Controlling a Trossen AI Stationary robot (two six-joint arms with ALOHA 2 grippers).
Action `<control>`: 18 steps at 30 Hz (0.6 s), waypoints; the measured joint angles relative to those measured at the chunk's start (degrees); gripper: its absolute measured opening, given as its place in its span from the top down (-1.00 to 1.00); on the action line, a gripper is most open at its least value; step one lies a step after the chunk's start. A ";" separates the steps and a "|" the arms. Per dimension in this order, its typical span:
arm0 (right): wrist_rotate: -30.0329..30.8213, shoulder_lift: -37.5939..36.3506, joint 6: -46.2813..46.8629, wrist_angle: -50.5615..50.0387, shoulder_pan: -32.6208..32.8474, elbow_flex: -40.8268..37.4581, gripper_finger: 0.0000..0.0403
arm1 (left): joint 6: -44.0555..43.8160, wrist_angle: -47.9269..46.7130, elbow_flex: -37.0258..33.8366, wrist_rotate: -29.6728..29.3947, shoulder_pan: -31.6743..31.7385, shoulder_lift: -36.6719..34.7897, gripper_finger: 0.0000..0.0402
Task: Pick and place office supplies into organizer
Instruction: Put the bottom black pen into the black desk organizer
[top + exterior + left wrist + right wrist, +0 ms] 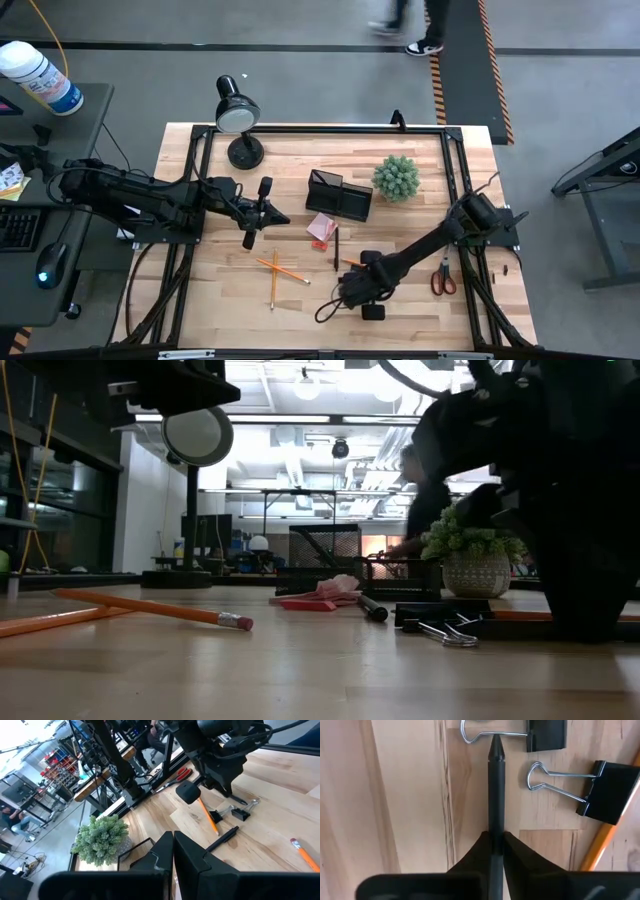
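The right gripper (495, 842) is down at the tabletop near the front edge, its two dark fingers (470, 852) pressed together on a black pen (495, 795). The pen is slim, matte and round-bodied, narrowing to a pointed tip that reaches forward from the fingers. Just past that tip lies a black binder clip (547, 734) with silver wire handles, and a second binder clip (607, 787) lies beside the pen, resting against an orange pencil (597, 847). The pen's rear end is hidden between the fingers, and the first clip is cut off at the frame's edge. In the high view the arm covers the pen and clips.

Farther out from this gripper, toward the table's back, stands the black mesh organizer (340, 195), with a pink sticky-note pad (321, 228) before it. Red-handled scissors (443, 278) lie beside the right arm.

The left gripper (262, 212) hangs clamped shut and empty above two crossed pencils (280, 270).
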 joint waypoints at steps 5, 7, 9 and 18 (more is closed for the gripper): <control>2.01 -0.08 -0.94 -9.66 0.24 7.20 0.93 | -0.28 0.01 0.00 0.00 0.00 0.00 0.99; 4.05 -0.08 -1.44 -12.76 0.08 9.63 0.93 | -0.60 -0.04 0.00 0.00 0.01 0.00 0.99; 6.20 -0.06 -1.50 -15.59 -0.02 12.05 0.93 | -0.94 -0.31 0.00 0.02 0.00 0.00 0.99; 24.98 -0.54 0.92 -29.89 -1.66 18.99 0.93 | -1.09 -0.57 0.00 0.02 0.01 0.00 0.99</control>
